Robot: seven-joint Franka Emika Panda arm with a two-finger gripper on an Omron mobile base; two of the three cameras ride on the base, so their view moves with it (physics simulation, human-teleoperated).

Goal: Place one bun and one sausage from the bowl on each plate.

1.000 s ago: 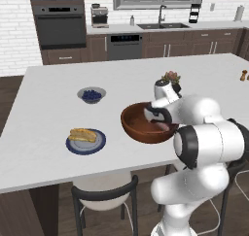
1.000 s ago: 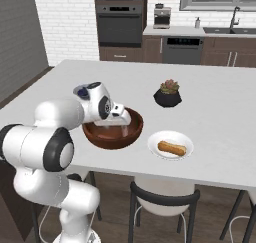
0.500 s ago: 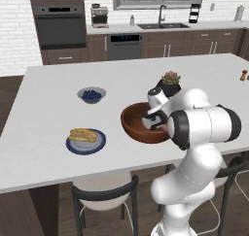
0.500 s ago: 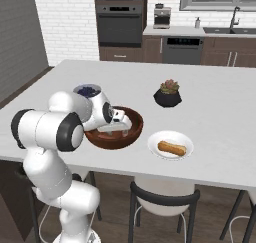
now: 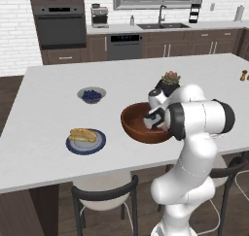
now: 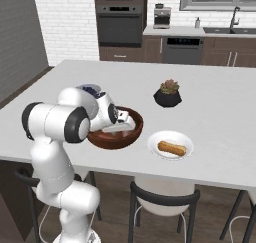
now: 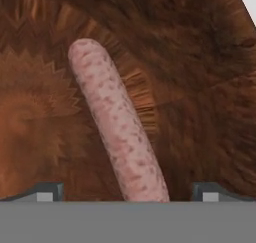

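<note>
A: Wooden bowl (image 5: 138, 130) sat centre-right in the left base view. At its left, lower-left of frame, the blue plate (image 5: 73, 146) carried a bun (image 5: 81, 134). Gripper (image 5: 154, 121) was down inside the bowl.

B: Right base view: bowl (image 6: 131, 133) at centre, white plate (image 6: 157, 141) just right of it with a bun (image 6: 172, 148). I saw no sausage on either plate.

A: Hand view: one pinkish sausage (image 7: 117, 123) ran from upper left to bottom centre on the bowl floor. Finger tips (image 7: 47, 191) stood wide apart, one at each lower corner, the sausage end between them, nothing clamped.

B: Risks, as judgement: the sausage lay slanted, so closing near its end could let it pivot or squirt out. The curved floor could let it roll. Descending too far could jam tips against wood.
</note>
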